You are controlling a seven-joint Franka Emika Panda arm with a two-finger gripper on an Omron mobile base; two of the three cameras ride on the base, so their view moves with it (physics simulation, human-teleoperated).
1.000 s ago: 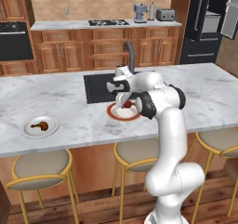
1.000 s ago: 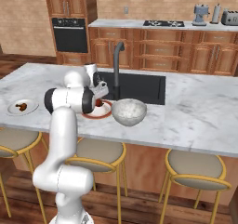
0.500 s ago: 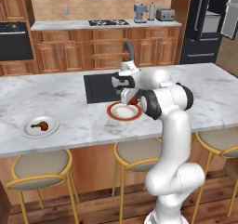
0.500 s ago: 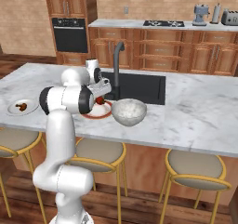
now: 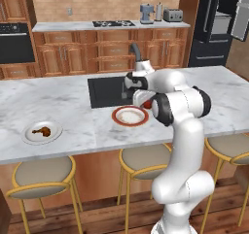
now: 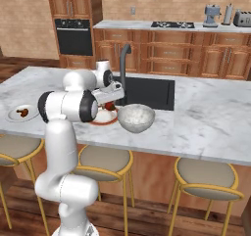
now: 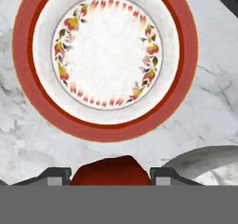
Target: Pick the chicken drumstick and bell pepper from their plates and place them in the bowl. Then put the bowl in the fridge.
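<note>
Gripper point(image 7: 111, 177) clamped on bell pepper point(image 7: 111, 172), now lifted off red-rimmed plate point(image 7: 106, 60), plate bare; bowl point(image 6: 136, 118) next.

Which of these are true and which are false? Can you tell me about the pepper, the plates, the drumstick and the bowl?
1. The end effector holds the red pepper. True.
2. The red-rimmed plate still has food on it. False: it is bare; the pepper is lifted above the counter.
3. The drumstick lies on the plain plate. True.
4. The bowl already holds the drumstick. False: the drumstick is on its plate, far from the bowl.
5. The bowl stands in the sink. False: it stands on the marble counter, beside the red-rimmed plate.
</note>
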